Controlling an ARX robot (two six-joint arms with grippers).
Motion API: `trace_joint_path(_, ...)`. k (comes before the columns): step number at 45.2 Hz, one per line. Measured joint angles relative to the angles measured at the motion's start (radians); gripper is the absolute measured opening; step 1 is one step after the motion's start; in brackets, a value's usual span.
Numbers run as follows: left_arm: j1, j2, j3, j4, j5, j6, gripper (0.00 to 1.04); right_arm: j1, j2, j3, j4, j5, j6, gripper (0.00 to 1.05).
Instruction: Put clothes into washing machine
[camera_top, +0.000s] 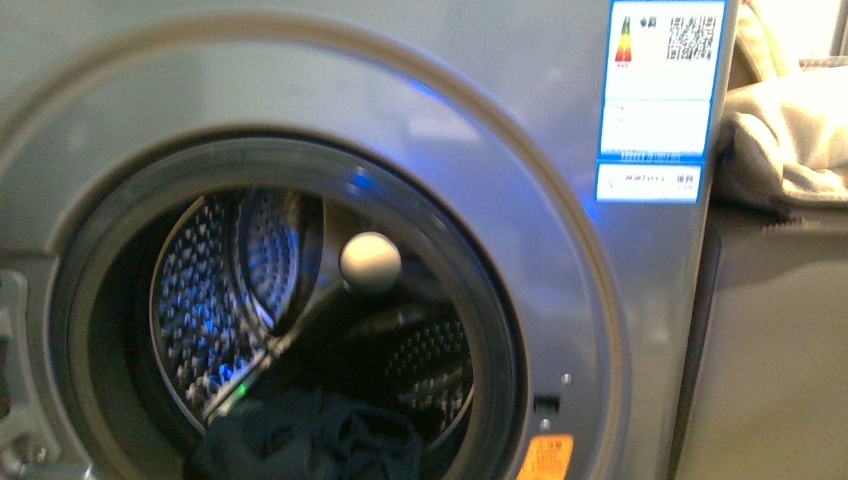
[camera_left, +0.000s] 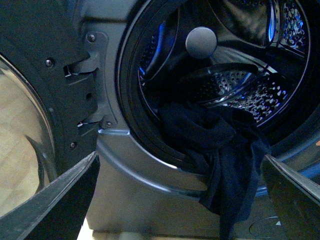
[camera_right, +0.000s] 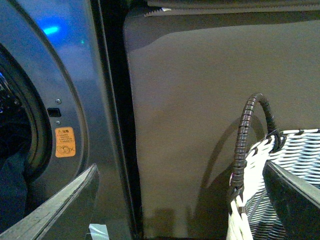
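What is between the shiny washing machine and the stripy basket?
A plain grey cabinet stands between the washing machine and the woven basket, seen in the right wrist view.

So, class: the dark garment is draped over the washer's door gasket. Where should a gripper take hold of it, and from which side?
Grip the dark garment on the bunched fold hanging outside over the gasket, approaching from the front below the porthole; that loose hanging part is free, while the rest lies inside the drum.

A plain grey cabinet (camera_right: 200, 125) is standing just beside the machine. A white woven basket (camera_right: 280, 190) with a dark ribbed handle (camera_right: 245, 135) is sitting in front of it. A pale folded cloth (camera_top: 790, 140) is lying on the cabinet's top.
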Motion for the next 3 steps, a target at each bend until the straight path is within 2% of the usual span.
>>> trace_joint_path(3,0.0,0.0,0.0,0.0,0.0,0.0,0.98,0.0,0.0,0.0,0.0,0.0,0.0,0.97)
